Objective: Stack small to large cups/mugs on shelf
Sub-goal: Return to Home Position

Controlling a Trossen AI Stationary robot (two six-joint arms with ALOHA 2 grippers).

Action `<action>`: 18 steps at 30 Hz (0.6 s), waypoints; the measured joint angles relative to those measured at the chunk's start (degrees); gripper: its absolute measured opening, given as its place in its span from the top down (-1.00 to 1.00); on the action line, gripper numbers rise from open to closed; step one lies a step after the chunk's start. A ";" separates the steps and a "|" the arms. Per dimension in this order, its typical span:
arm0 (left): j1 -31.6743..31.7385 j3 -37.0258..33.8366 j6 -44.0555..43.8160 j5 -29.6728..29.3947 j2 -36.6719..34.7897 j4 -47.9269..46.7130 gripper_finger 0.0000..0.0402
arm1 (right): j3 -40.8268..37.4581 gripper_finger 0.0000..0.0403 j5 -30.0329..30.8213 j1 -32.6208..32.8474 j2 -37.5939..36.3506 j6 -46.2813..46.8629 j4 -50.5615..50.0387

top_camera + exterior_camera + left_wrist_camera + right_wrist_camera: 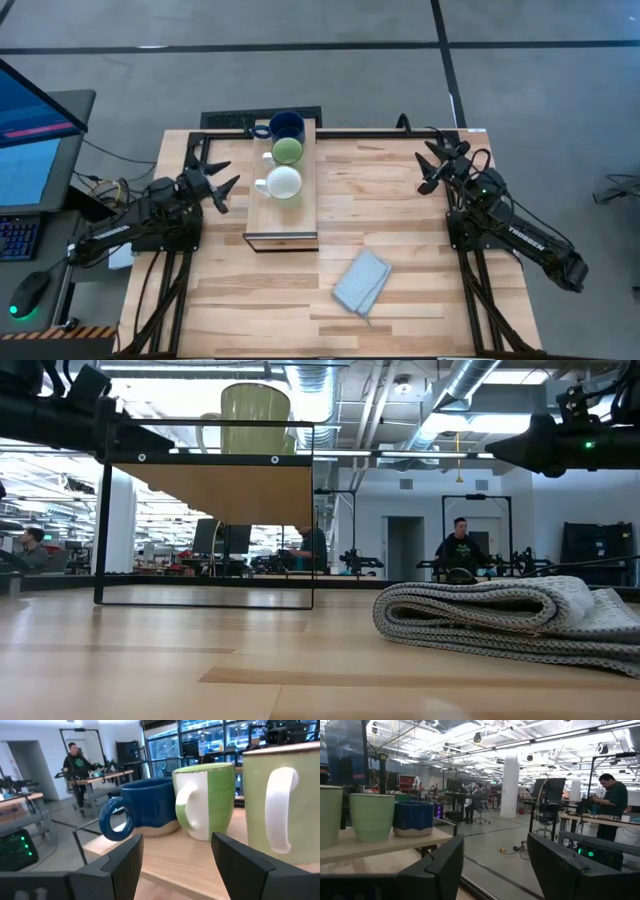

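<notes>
Okay, counter (pixel 420 290): light-wood slab that fills most of the high view, with not much on it besides the stuff below.
shelf (pixel 300 215): long pale box lying near-to-far, a bit left of the counter's middle, with the dark opening at its near end. All three mugs sit on its flat top in one line.
left gripper (pixel 228 174): just left of the shelf, roughly level with the white mug, touching nothing. Its fingers (pixel 122 866) are spread wide with nothing between them, and its wrist cam looks straight at the mug row.
right gripper (pixel 424 170): way over on the right side of the counter, well apart from the shelf. Its fingers (pixel 442 865) are spread too, and empty.
cloth (pixel 361 283): folded grey-blue thing lying flat on the near part of the counter, right of the shelf's near end and apart from it.
blue mug (pixel 287 126): the biggest one, upright at the far end of the shelf, handle pointing left.
green mug (pixel 287 151): middle of the row, right up against the blue one; can't tell if they actually touch.
white mug (pixel 284 183): nearest of the three, upright, handle to the left, just beside the green one.
</notes>
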 joint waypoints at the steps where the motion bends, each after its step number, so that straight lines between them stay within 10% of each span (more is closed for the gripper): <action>1: 0.00 -0.10 0.00 0.00 0.02 0.21 -0.13 | 0.00 -0.19 0.00 0.01 0.00 -0.01 0.00; 18: 0.04 -7.10 1.71 -4.78 0.22 8.77 -0.13 | 0.00 -0.19 0.08 -0.04 0.00 0.39 -0.63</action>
